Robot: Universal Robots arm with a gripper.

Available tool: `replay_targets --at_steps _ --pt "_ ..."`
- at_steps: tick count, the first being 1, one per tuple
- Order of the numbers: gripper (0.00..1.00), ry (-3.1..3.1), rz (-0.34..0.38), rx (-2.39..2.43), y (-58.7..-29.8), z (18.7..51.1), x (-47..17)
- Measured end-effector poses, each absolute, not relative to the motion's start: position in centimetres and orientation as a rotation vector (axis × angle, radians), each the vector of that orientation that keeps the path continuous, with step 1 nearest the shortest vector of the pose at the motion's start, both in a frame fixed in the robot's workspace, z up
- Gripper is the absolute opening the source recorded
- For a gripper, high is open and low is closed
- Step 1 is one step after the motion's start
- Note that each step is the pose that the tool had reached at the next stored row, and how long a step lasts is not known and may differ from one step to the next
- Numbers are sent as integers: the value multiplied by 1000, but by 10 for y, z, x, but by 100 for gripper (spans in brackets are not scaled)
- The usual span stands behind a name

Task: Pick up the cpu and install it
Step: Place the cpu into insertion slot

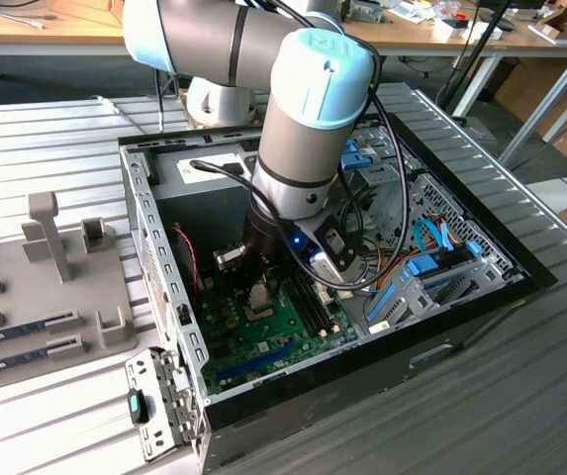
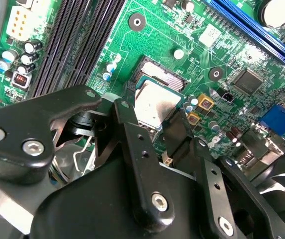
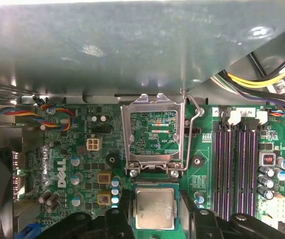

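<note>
In the exterior view the Universal Robots arm is entering from twelve o'clock and hanging inside the open computer case, which is lying on the ridged grey bench. Its wrist is sitting over the green motherboard. A grey fixture plate is lying at nine o'clock of the case, well apart from the arm, and a tangle of blue and orange cables is sitting at three o'clock of the wrist. In the second wrist view the end effector is clamping its two black fingers against opposite edges of the cpu, with the chip's silver-grey top facing up between them. The cpu is held above the socket, hiding most of it and leaving a dark strip of contacts showing at one edge. It is not yet seated. In the first wrist view the metal load plate is standing open just beyond the cpu, with its wire lever beside it. The black memory slots are running alongside the socket, near it but not touching.
</note>
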State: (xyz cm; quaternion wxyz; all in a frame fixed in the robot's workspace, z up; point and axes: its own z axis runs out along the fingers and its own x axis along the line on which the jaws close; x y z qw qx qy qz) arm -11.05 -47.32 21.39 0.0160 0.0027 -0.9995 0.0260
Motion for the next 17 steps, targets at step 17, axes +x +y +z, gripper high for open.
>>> replay_targets --at_steps 17 --pt "47 -3109 86 8 -480 208 -110"
